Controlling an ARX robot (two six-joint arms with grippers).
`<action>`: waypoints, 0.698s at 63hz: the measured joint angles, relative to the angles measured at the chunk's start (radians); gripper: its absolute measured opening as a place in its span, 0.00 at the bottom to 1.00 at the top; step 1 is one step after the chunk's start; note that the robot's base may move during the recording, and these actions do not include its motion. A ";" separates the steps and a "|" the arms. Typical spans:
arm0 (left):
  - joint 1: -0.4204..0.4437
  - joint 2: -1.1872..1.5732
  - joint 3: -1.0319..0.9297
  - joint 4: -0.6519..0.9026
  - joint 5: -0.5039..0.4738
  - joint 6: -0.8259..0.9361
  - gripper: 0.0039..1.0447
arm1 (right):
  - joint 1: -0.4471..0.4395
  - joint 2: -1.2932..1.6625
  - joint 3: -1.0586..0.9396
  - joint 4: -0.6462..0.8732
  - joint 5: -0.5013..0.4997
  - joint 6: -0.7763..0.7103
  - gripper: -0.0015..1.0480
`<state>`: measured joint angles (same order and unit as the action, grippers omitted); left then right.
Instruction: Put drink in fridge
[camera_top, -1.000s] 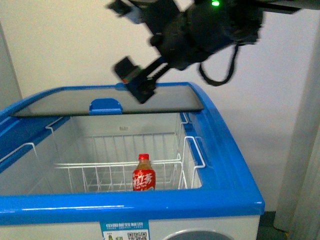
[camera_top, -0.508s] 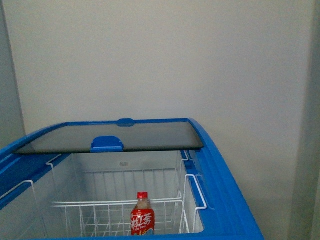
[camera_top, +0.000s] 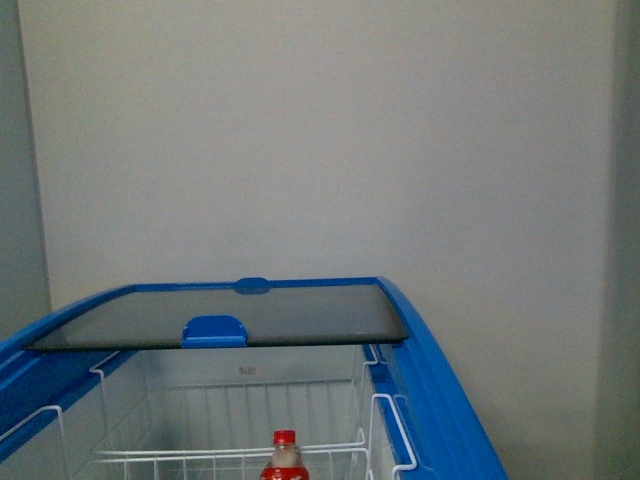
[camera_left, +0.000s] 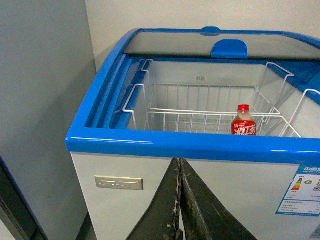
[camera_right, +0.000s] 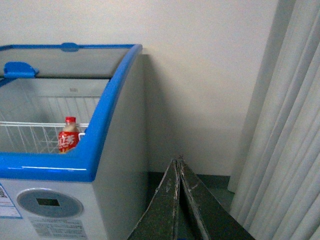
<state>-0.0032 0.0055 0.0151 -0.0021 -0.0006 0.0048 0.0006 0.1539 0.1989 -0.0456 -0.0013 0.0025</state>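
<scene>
The drink (camera_top: 284, 456), a bottle with a red cap and red label, stands upright in a white wire basket (camera_left: 200, 120) inside the open fridge (camera_top: 430, 390); it also shows as the drink (camera_left: 243, 121) and the drink (camera_right: 68, 135). The fridge (camera_left: 125, 172) is white with a blue rim, its dark glass lid (camera_top: 220, 315) slid to the back. My left gripper (camera_left: 179, 161) is shut and empty, low in front of the fridge's front wall. My right gripper (camera_right: 178, 161) is shut and empty, off the fridge's right side near the floor. Neither arm shows in the front view.
A pale wall stands behind the fridge. Grey-white curtains (camera_right: 280, 135) hang to the right of the fridge (camera_right: 115, 165). A grey panel (camera_left: 40, 100) rises to its left. A round control dial (camera_right: 49, 202) and stickers (camera_left: 302, 192) sit on the front wall.
The dark arm that hung above the lid two seconds ago has left the front view. That view has tilted up, so the fridge and drink sit lower in the picture.
</scene>
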 joint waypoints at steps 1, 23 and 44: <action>0.000 0.000 0.000 0.000 0.000 0.000 0.02 | 0.000 -0.004 -0.008 0.002 0.000 0.001 0.03; 0.000 0.000 0.000 0.000 0.000 0.000 0.02 | 0.000 -0.069 -0.106 0.028 0.000 0.001 0.03; 0.000 0.000 0.000 0.000 0.000 0.000 0.02 | 0.000 -0.103 -0.148 0.037 0.000 0.001 0.03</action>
<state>-0.0032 0.0055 0.0151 -0.0021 -0.0006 0.0048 0.0006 0.0509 0.0513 -0.0082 -0.0010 0.0032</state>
